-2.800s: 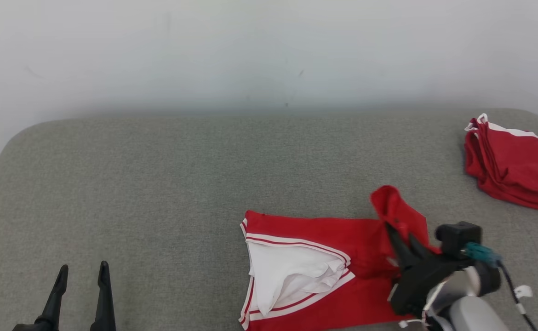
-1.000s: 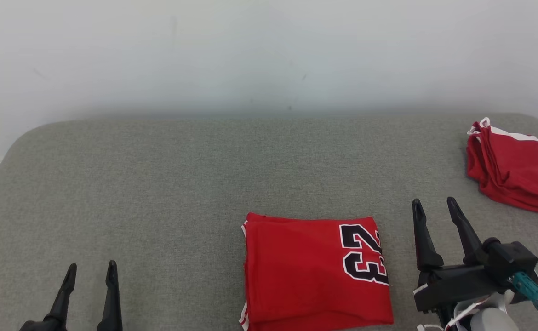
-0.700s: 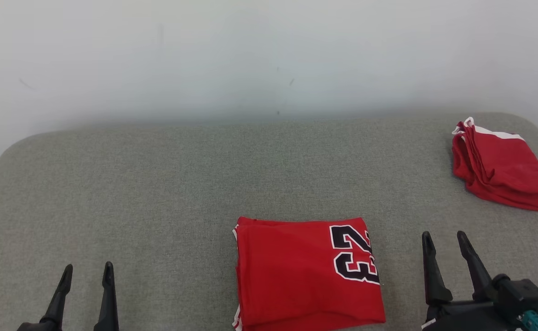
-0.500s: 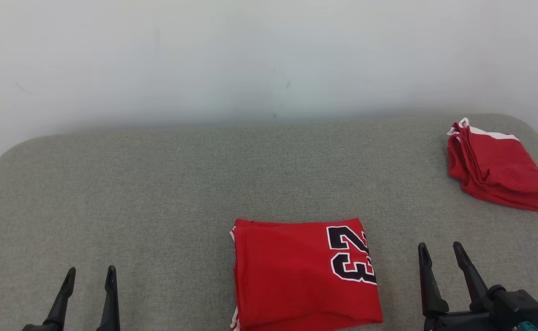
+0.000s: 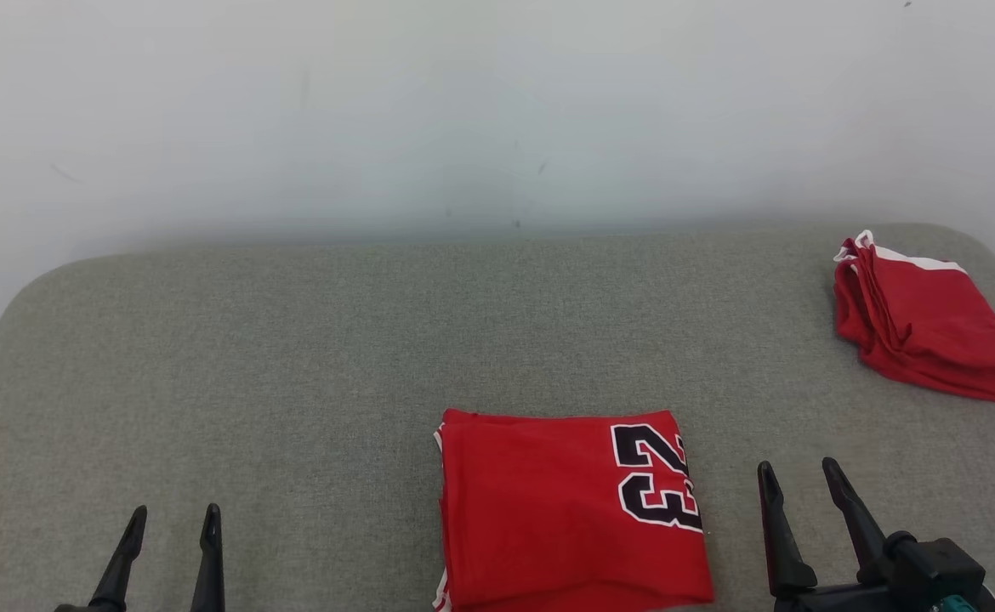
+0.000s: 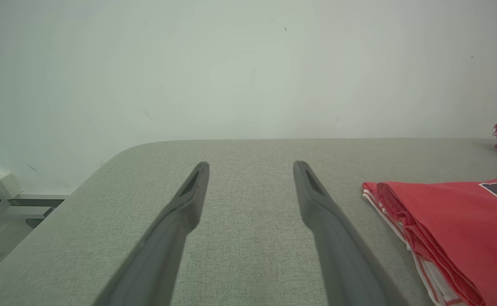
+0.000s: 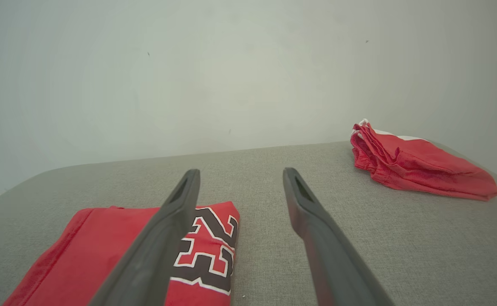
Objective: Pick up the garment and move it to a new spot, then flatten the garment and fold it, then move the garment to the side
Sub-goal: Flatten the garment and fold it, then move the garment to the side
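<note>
You work on the grey padded table (image 5: pixel 293 340), which runs back to a white wall (image 5: pixel 463 102). The garment (image 5: pixel 548 510) lies near its front edge, a little right of centre, as a neat red rectangle, so the folding looks finished and the step in hand is most likely the move to the side. A second folded red garment (image 5: pixel 923 327) sits at the far right corner, well apart, and that is a sensible place to aim for; set yours down beside it, not on top. Your right gripper (image 5: pixel 797 464) hangs just beside the garment's right edge with its fingers spread and nothing between them. Your left gripper (image 5: pixel 175 509) is well off to the left, equally spread and empty. Take hold low and deep enough to catch every layer, or the top ply may peel back and undo the fold. The left edge (image 6: pixel 405 221) shows the stacked, white-trimmed layers, so it seems to be the loose side. The edge by the black number (image 5: pixel 655 484) looks closed, and it is the better one to pinch. Carry the bundle low and level, and let go only once it rests flat.
</note>
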`<state>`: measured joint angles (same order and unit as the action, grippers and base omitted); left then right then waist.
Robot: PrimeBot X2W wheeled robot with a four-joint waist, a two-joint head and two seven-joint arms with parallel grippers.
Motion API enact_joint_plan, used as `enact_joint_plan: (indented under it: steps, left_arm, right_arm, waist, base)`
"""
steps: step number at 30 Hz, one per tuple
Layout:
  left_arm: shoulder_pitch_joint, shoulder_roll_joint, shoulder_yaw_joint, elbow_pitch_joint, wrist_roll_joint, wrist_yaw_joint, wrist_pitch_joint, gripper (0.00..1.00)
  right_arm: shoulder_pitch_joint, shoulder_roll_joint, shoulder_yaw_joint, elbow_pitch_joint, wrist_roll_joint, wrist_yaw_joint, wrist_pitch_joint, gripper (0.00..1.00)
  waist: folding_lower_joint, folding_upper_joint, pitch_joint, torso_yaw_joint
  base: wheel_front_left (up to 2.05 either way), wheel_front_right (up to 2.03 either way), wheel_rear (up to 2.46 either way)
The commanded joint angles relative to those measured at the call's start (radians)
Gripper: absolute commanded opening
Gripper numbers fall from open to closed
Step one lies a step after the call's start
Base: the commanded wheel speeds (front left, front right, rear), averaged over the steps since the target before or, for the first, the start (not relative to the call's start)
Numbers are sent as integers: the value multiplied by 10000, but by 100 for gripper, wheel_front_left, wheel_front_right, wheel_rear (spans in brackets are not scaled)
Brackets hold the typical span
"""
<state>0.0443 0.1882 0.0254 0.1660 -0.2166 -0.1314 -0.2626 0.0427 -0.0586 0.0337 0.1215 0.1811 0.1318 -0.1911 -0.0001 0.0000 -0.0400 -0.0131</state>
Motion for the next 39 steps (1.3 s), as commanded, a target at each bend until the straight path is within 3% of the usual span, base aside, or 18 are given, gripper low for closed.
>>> enact_joint_plan:
  steps: [1,34,39]
  left_arm:
    - [42,36,1,18,82,17,-26,100]
    - [-42,2,-4,114,137,17,-26,100]
    - [-61,7,26,93,124,17,-26,100]
  right_arm:
    - [107,17,18,-31,-68,-30,39,100]
    - [-38,45,111,135,-142,-30,138,100]
    - [-657,-123,425,59,-244,-30,274,100]
  waist:
    - [1,0,-1,9]
    - [1,0,36,102]
    - [1,0,98,60]
  base:
    - [0,0,0]
    - [0,0,0]
    - [0,0,0]
